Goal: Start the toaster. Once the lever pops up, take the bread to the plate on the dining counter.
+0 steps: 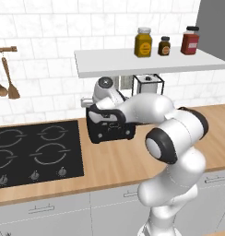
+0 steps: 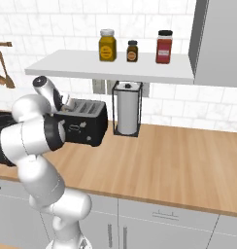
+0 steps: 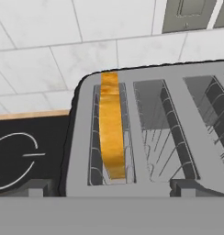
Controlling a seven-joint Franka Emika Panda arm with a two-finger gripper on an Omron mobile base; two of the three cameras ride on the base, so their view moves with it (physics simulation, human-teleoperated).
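Golden bread [image 3: 111, 128] upright in the toaster's [image 3: 150, 137] end slot.

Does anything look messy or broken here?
Nothing stands out. The toaster sits upright on the counter, the bread stands straight in its end slot, and the three jars stand tidy on the shelf. No spills.

White arm with dark joints

The arm [image 1: 179, 138] is built of rounded, glossy white shells, with black bands at the joints and grey round caps on their ends. Its wrist [image 2: 45, 90] carries a grey cap ringed in black. Two small dark grey, blocky finger tips [image 3: 38, 187] end the hand.
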